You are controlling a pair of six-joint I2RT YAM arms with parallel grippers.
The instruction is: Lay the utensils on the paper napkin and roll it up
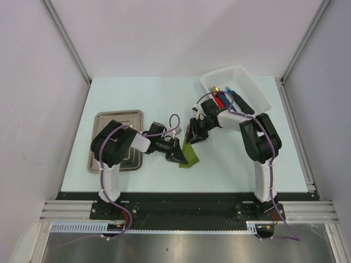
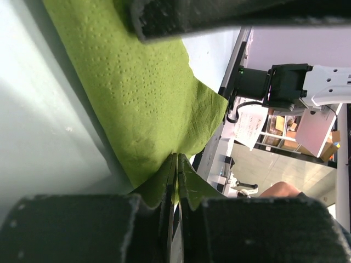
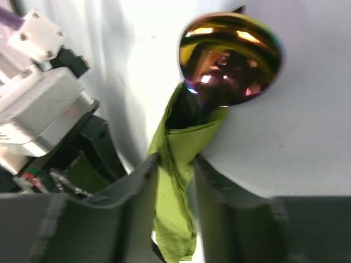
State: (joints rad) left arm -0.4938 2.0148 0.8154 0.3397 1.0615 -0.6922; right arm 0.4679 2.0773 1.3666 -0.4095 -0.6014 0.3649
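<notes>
The olive-green paper napkin [image 1: 190,156] lies partly rolled on the table between the two grippers. My left gripper [image 1: 178,152] is at its left side. In the left wrist view the left gripper [image 2: 176,159] is shut on an edge of the napkin [image 2: 137,82], whose sheet spreads away over the table. In the right wrist view a shiny iridescent spoon bowl [image 3: 230,57] sticks out of the napkin roll [image 3: 178,181]. My right gripper [image 3: 175,159] straddles that roll with its fingers [image 3: 137,186] apart, open. The other utensils are hidden.
A silver metal tray [image 1: 118,118] lies at the left, partly under the left arm. A white mesh basket [image 1: 258,90] at the back right holds a red piece [image 1: 221,101] and a blue one [image 1: 229,89]. The left arm's wrist [image 3: 38,109] is close beside the right gripper.
</notes>
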